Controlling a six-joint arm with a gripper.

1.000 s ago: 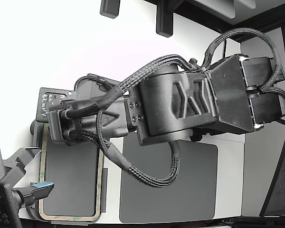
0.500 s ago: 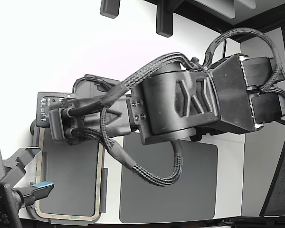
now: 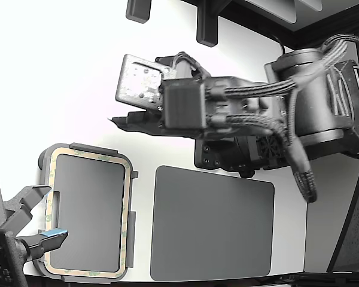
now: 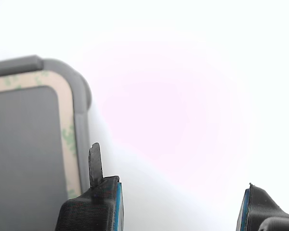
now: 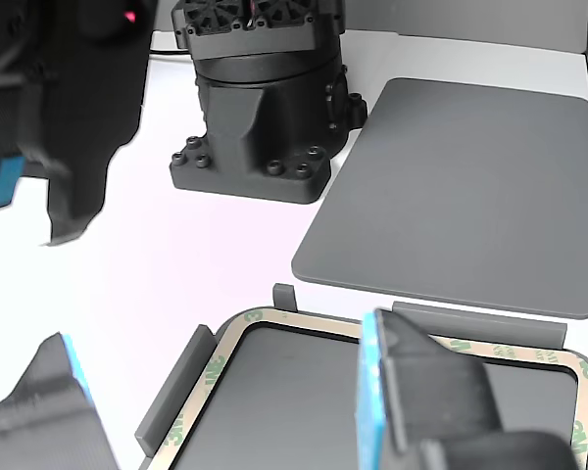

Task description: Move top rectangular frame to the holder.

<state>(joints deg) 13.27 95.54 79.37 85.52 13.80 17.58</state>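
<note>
Inside the holder [image 3: 130, 206] lies the frame [image 3: 127, 221], partly cut off; the gripper [image 4: 180, 195], seemingly empty, gapes wide.

Matte black arm [image 3: 299, 101], braided cables [image 3: 257, 89], blue-padded jaws.

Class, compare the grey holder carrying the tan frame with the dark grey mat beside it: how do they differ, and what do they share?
The holder has raised edge tabs and a notched side; the dark grey mat is flat and plain-edged. The holder carries the tan frame around its rim; nothing lies on the mat. In the exterior view the holder looks narrower than the mat. Both are grey rounded rectangles lying on the white table.
</note>
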